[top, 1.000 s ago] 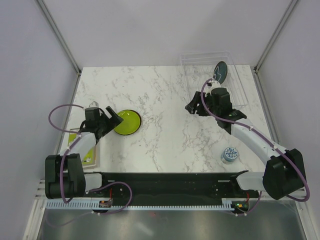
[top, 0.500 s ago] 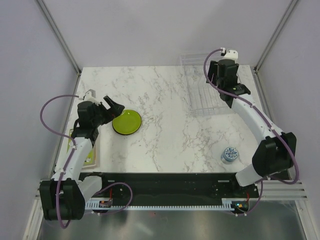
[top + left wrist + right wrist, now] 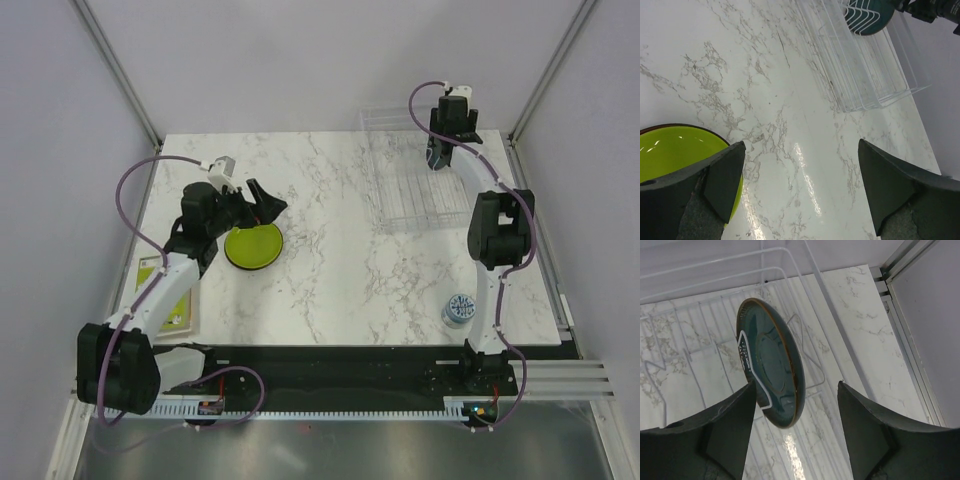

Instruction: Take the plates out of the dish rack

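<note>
The marble tabletop (image 3: 330,285) is carrying the clear dish rack (image 3: 410,195) at its far right corner, and the right arm is stretching out over the rack's far end. The right hand (image 3: 796,390) is spreading wide on either side of the dark teal-blue plate (image 3: 771,371), which is standing on edge in a wire slot (the only plate showing in the rack). Neither finger seems to be touching it. To grip well, the hand should be sinking until both fingers are bracketing the rim, pinching across the thickness, then lifting along the slot without snagging wires. The left hand (image 3: 800,145), also wide and holding nothing, is hovering just beside the lime green plate (image 3: 252,246) lying flat.
</note>
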Controlling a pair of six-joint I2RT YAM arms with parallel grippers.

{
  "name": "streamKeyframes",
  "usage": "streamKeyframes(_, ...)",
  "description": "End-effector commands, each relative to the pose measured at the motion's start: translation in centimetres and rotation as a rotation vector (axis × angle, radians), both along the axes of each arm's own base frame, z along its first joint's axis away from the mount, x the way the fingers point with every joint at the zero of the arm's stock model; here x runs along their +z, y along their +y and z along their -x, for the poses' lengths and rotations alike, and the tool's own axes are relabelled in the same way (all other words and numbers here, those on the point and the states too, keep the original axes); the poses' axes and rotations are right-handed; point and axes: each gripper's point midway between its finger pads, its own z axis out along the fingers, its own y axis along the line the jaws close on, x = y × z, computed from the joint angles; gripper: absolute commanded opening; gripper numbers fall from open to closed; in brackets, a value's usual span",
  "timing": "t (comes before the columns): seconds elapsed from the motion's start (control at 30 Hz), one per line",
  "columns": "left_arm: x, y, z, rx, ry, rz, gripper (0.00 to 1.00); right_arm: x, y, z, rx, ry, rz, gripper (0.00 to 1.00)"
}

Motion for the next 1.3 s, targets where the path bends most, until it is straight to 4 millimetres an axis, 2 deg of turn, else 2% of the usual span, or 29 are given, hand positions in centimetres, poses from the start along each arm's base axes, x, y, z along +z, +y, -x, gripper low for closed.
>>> streamKeyframes(0.0, 1.1, -0.9, -1.7, -0.043, -0.082, -0.033, 1.00, 2.1, -0.6, -2.7, 0.023, -0.040, 0.084, 0.71)
streamKeyframes(0.03, 0.4, -0.9, -2.1, -0.043, -0.065, -0.035, 1.00, 1.0, -0.8, -3.0, 0.024, -0.022, 0.096, 0.70)
streamKeyframes(0.17, -0.9, -1.2, -2.7, -0.047, -0.039, -0.035, 1.00, 0.0, -1.5, -3.8, 0.028, -0.016, 0.080, 0.65)
streamKeyframes(0.53, -1.9, -1.3, -2.7, -0.051, -0.021, -0.036, 1.00, -2.0, -2.1, -4.4, 0.041, 0.007, 0.045, 0.54)
streamKeyframes(0.57, -2.1, -1.3, -2.7, -0.050, -0.017, -0.038, 1.00, -2.0, -2.2, -4.4, 0.044, 0.007, 0.042, 0.44)
streamKeyframes(0.63, -2.3, -1.2, -2.8, -0.049, -0.015, -0.043, 1.00, -2.5, -2.1, -4.5, 0.050, 0.013, 0.040, 0.38)
streamKeyframes(0.67, -2.4, -1.2, -2.8, -0.049, -0.013, -0.045, 1.00, -2.7, -1.9, -4.6, 0.065, 0.018, 0.032, 0.27)
streamKeyframes(0.73, -2.7, -1.3, -2.9, -0.051, -0.006, -0.046, 1.00, -2.7, -1.7, -4.7, 0.079, 0.019, 0.028, 0.19)
streamKeyframes(0.77, -2.8, -1.3, -2.8, -0.053, -0.001, -0.043, 1.00, -2.8, -1.4, -4.8, 0.097, 0.021, 0.020, 0.11)
streamKeyframes(0.87, -3.2, -1.3, -2.8, -0.052, 0.008, -0.042, 1.00, -2.9, -0.8, -4.8, 0.130, 0.025, 0.008, 0.04)
streamKeyframes(0.93, -3.4, -1.3, -2.7, -0.052, 0.014, -0.041, 1.00, -2.5, -0.8, -4.8, 0.127, 0.018, 0.006, 0.00)
streamKeyframes(1.03, -3.5, -1.3, -2.6, -0.051, 0.015, -0.038, 1.00, -1.0, -0.6, -4.5, 0.125, -0.007, 0.020, 0.00)
streamKeyframes(1.07, -3.4, -1.3, -2.6, -0.051, 0.015, -0.034, 1.00, -1.0, -0.6, -4.2, 0.122, -0.003, 0.028, 0.00)
streamKeyframes(1.1, -3.4, -1.3, -2.7, -0.049, 0.016, -0.034, 1.00, 0.7, -1.1, -3.9, 0.088, -0.035, 0.052, 0.00)
streamKeyframes(1.13, -3.5, -1.2, -2.7, -0.043, 0.019, -0.035, 1.00, 1.4, -0.6, -3.7, 0.096, -0.040, 0.087, 0.00)
streamKeyframes(1.17, -3.5, -1.2, -2.7, -0.041, 0.019, -0.034, 1.00, 1.2, -0.5, -3.2, 0.085, -0.029, 0.115, 0.00)
streamKeyframes(1.2, -3.7, -1.1, -2.6, -0.035, 0.027, -0.036, 1.00, 3.7, -1.0, -2.7, 0.038, -0.076, 0.157, 0.00)
streamKeyframes(1.23, -3.7, -0.9, -2.7, -0.021, 0.029, -0.041, 1.00, 4.6, -0.1, -2.3, 0.026, -0.090, 0.197, 0.00)
streamKeyframes(1.27, -3.7, -0.7, -2.8, -0.013, 0.031, -0.046, 1.00, 5.3, -0.2, -1.9, 0.010, -0.111, 0.276, 0.00)
